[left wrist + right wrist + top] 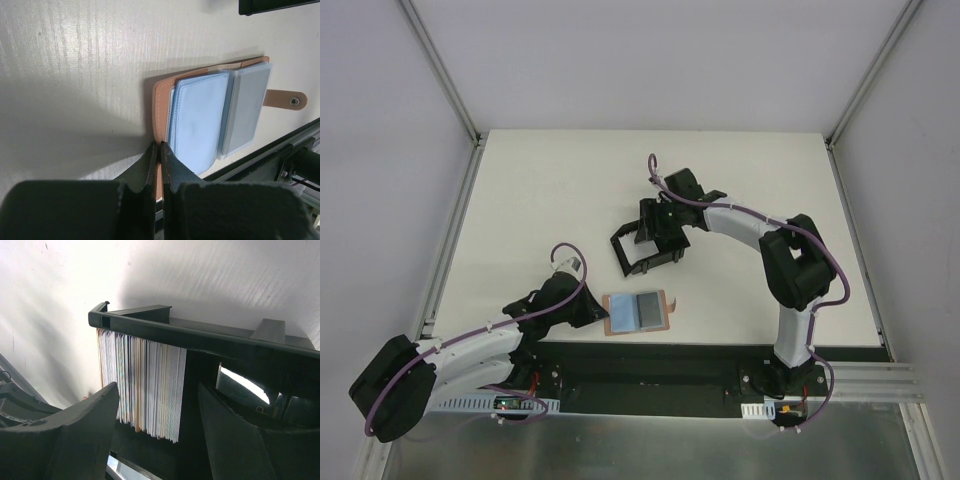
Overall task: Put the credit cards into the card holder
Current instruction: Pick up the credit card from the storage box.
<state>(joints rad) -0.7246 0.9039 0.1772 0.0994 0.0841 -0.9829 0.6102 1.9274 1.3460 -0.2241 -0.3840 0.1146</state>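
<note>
The tan card holder (665, 312) lies open near the table's front edge, with light blue (197, 120) and grey (247, 112) card-sized panels across its inside. My left gripper (160, 150) is shut on the holder's tan left edge (161, 105). Farther back, my right gripper (157, 390) hangs open over a black box (200, 337). A stack of thin credit cards (142, 385) stands on edge in that box, between the two fingers. Neither finger touches the stack. From above, the right gripper (658, 240) covers only the back part of the box (623, 258).
The holder's strap with a metal snap (286, 99) sticks out to the right. A black strip and metal rail (650, 365) run along the table's near edge, just below the holder. White walls with metal posts (455, 100) enclose the table.
</note>
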